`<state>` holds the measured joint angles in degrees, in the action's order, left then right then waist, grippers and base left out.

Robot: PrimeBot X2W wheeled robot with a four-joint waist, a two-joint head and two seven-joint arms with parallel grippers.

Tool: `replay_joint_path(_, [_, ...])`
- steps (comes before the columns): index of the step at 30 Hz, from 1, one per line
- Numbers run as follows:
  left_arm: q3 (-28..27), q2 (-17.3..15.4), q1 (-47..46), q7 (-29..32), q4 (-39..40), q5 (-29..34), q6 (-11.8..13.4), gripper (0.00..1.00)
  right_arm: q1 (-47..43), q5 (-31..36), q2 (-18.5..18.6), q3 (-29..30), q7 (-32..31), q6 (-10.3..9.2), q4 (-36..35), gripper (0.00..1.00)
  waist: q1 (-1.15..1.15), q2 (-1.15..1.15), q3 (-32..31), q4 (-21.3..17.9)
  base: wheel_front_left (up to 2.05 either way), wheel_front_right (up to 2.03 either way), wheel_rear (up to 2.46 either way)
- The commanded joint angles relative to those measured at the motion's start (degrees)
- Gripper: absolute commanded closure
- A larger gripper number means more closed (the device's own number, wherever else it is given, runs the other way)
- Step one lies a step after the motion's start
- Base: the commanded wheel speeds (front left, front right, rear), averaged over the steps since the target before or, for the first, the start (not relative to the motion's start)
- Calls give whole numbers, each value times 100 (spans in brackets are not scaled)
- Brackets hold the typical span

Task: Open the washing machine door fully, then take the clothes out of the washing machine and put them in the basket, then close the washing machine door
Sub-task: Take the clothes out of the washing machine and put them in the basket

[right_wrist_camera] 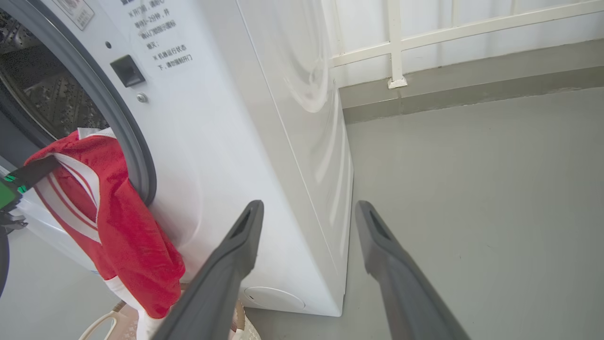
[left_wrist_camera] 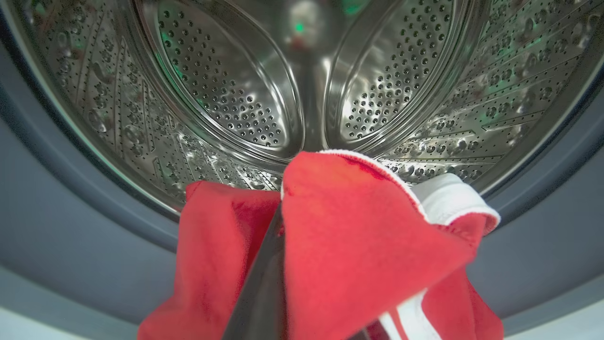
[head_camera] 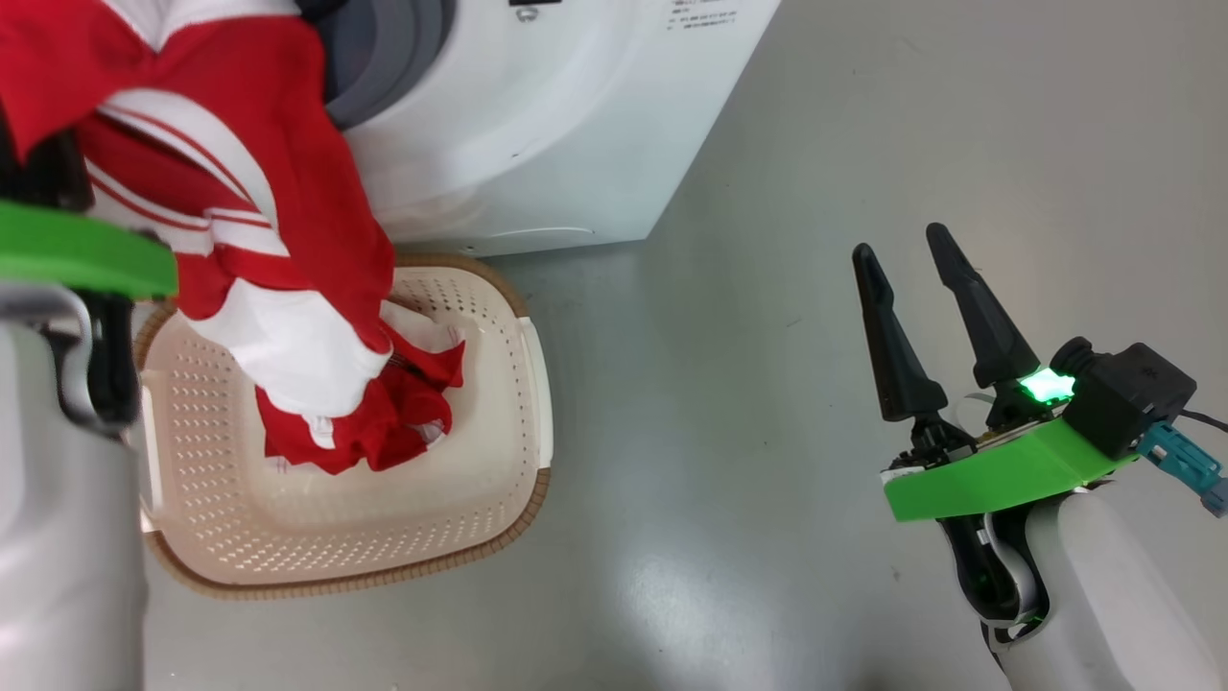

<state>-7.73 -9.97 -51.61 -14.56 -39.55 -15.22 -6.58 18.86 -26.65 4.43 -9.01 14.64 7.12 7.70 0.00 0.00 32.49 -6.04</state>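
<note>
The left gripper (left_wrist_camera: 281,215), clenched on the red jersey with white stripes (head_camera: 288,221), sits at the mouth of the big white front-loading washing machine (head_camera: 537,125). The jersey hangs lengthwise down from that mouth, its lower end already in the cream perforated plastic basket (head_camera: 508,422) at the machine's foot. The right gripper (head_camera: 901,241), fingers spread and empty, is well off the machine's side.

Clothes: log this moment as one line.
left gripper: shut on clothes before drum | clothes: drape down into basket | right gripper: open, empty, beside washing machine
</note>
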Motion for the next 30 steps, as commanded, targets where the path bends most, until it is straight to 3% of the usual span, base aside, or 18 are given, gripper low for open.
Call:
replay_joint_path(1, [-173, -203, 227, -42, 313, -23, -23, 100, -178, 32, 32, -90, 36, 36, -126, 0, 0, 0, -39, 37, 0, 0, 0])
replay_joint_path(15, [-627, 471, 1847, -43, 3331, -253, -78, 100, -304, 34, 114, -41, 36, 36, -133, 0, 0, 0, -205, 173, 0, 0, 0])
replay_joint_path(30, [-435, 680, 2372, -43, 5644, -168, -35, 100, -302, 35, 130, -39, 36, 36, -157, 0, 0, 0, -155, 181, 0, 0, 0])
